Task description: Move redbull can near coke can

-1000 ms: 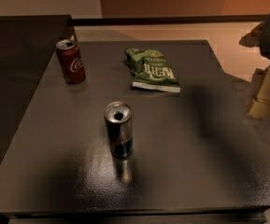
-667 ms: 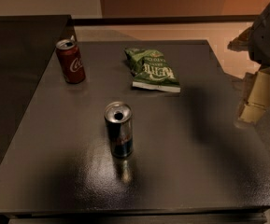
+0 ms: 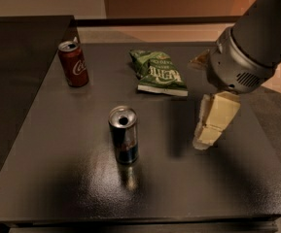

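Redbull can (image 3: 124, 135): upright near the middle of the worktop (image 3: 57, 174), a little toward 6 o'clock, with its opened top facing up and nothing touching it.
Coke can (image 3: 73, 63): upright at 11 o'clock from the redbull can, well apart, near the worktop's far left corner.
Green snack bag (image 3: 158, 72): lying flat at 1 o'clock from the redbull can, apart from both cans.
My claw (image 3: 205, 139): hanging over the worktop at 3 o'clock from the redbull can, apart from it, tip angled down; it is spread wide open.
My grey wrist (image 3: 249, 47): above the claw, toward 2 o'clock.
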{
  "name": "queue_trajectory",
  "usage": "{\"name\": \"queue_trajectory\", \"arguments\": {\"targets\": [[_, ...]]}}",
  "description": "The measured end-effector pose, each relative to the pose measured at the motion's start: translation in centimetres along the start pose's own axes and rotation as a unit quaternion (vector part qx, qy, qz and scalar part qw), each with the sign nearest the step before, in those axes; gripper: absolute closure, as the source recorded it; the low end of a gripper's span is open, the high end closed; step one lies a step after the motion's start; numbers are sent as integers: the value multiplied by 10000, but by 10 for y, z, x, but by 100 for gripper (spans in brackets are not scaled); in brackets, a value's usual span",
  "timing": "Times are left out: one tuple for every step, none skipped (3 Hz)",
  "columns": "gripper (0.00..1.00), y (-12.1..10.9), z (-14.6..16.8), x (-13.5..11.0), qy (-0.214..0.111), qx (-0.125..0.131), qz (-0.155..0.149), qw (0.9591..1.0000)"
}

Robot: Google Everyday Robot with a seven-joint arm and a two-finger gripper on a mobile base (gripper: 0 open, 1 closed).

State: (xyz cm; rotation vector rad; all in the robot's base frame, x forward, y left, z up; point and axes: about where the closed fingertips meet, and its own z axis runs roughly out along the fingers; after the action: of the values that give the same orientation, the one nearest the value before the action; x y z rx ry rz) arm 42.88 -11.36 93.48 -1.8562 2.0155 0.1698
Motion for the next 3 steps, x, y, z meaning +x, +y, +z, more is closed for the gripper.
{"name": "queue_trajectory", "arguments": {"targets": [[0,5,28,-40,-476,-188,-40,9987],[0,15,47,-70,-905,-483,-82,9947],[0,29,58,-90,-1260,-776,-226,9887]]}}
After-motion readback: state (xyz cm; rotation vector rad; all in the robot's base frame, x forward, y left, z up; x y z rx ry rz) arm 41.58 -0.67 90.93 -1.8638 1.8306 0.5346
